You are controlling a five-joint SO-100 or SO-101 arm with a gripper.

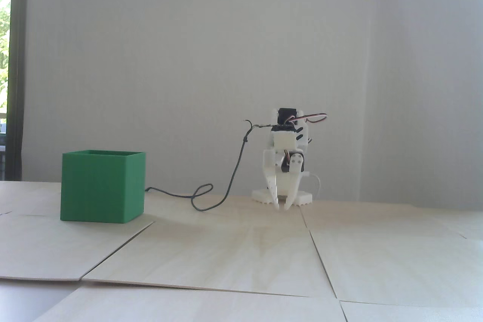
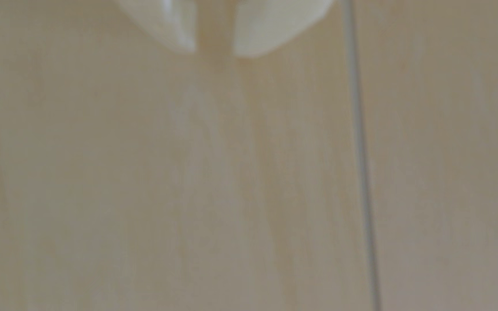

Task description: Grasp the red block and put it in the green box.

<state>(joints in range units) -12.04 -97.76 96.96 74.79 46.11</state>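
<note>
Presently: gripper [image 1: 282, 207], fingers slightly parted on nothing, tips down at the bench's far edge; green box [image 1: 102, 186] toward the left edge in the fixed view, well apart; red block in neither view, its bearing cannot be told.

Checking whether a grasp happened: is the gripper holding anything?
No; in the wrist view the gripper shows a bare gap between its fingertips, with only the wooden table behind it.
</note>
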